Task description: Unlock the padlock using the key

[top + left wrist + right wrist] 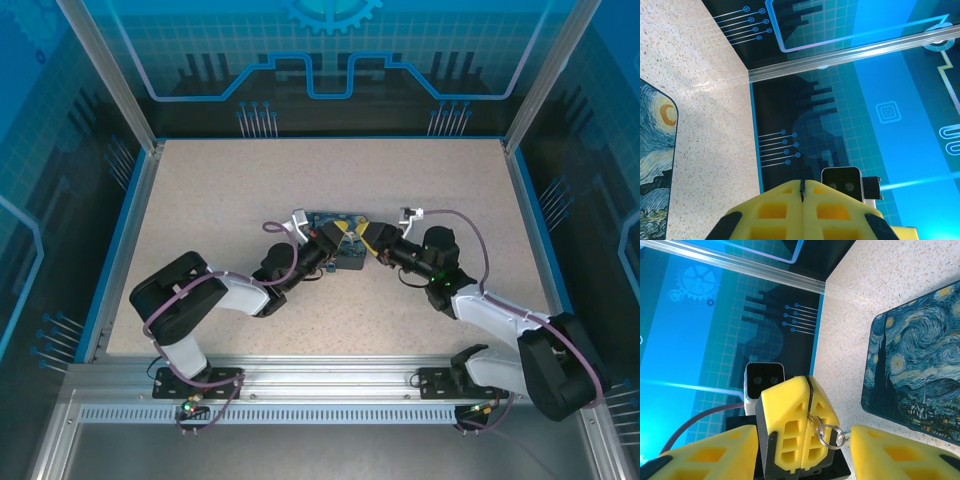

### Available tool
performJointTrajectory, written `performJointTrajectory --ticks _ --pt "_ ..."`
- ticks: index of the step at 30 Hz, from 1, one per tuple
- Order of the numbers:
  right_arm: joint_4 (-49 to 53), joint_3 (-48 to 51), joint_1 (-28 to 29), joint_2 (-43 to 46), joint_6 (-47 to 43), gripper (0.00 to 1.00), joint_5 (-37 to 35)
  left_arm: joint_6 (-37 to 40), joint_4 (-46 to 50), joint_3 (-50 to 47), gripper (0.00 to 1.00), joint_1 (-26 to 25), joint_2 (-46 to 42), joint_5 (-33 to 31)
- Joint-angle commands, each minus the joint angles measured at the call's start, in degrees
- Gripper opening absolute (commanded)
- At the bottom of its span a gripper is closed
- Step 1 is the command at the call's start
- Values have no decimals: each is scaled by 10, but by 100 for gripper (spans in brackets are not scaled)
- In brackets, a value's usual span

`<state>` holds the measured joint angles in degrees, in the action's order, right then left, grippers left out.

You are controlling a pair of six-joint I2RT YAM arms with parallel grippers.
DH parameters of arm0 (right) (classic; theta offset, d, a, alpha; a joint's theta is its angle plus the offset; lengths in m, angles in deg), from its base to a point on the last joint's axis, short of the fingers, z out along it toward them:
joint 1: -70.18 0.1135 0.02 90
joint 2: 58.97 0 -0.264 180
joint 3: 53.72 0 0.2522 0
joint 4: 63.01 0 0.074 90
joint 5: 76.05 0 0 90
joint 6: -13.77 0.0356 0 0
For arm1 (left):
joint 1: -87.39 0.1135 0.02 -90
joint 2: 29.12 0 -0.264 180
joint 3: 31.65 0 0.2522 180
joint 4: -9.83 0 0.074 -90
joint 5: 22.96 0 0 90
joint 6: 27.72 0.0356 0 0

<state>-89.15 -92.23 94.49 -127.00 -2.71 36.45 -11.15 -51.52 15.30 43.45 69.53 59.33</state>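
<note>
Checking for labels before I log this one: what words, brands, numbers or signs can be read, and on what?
No readable words, brands or numbers.
On the mat: a night-sky print, no lettering.
On the back wall: gear and circuit graphics, no text.
The key, in the shut jaws of the left gripper: too small to read.

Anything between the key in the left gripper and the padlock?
Partly: the right gripper stands open around the shut left gripper, and one right finger sits beside the key, on the side of the padlock.
</note>
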Motion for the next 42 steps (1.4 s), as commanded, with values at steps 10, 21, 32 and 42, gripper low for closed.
performJointTrajectory --ticks 10,21,32,42 --pt "-17 -37 -3 -43 -10 37 4 3 -27 13 0 -7 2 -1" --pt "-42 -40 15 -64 -15 31 17 2 -26 18 0 -8 8 0" --pt "-49 -30 20 -64 -11 22 17 2 -25 18 0 -7 7 -2" --pt "-49 -19 26 -58 -10 21 16 4 -25 16 0 -8 3 -7"
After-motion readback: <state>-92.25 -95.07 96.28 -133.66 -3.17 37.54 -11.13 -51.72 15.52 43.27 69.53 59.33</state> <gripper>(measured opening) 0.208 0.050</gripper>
